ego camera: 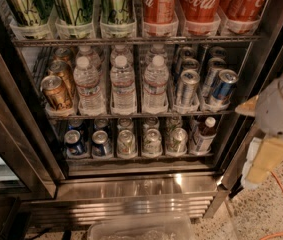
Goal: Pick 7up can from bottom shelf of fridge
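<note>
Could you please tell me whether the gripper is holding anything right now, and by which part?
Nothing appears held: the gripper hangs at the right, outside the fridge, well apart from the 7up cans on the bottom shelf.

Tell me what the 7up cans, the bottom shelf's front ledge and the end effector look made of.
One 7up can: likely aluminium, going by its bright silvery top. The bottom shelf ledge: seemingly brushed stainless steel, with bright, brownish reflections. The end effector, outside and right of the fridge: pale cream, matte, perhaps plastic.
</note>
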`<state>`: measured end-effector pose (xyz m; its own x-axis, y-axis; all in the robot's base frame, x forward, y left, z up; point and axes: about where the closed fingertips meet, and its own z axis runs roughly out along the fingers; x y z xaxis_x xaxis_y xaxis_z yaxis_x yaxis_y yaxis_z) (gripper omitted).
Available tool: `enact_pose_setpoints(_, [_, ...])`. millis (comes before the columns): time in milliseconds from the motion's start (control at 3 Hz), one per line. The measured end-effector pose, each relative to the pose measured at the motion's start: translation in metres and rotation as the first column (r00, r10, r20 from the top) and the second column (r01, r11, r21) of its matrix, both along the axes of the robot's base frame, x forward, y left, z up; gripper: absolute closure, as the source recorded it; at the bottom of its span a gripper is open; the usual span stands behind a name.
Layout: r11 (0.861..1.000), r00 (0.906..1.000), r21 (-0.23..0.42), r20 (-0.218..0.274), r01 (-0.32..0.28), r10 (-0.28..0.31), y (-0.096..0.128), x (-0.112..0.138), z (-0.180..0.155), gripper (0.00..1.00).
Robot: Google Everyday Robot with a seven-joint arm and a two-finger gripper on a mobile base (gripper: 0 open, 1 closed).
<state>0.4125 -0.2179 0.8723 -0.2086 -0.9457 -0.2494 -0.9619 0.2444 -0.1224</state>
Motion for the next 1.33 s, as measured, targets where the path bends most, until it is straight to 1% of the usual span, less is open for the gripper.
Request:
enact_pose_setpoints(333, [0.996,0.9982,0.084,0.051,-0.034,0.030,-0.001,-0.004,-0.057,0.00])
enact_pose_setpoints(667, [0.996,0.9982,0.084,0.051,-0.034,0.030,-0.001,-0.004,-0.057,0.00])
enact_pose_setpoints(1000, [0.992,0.9985,0.120,0.050,-0.030,0.024,0.003,-0.003,-0.085,0.00])
enact_pose_setpoints(1333, [0.986,0.9965,0.162,0.079,-0.041,0.028,0.008,0.000,-0.136,0.00])
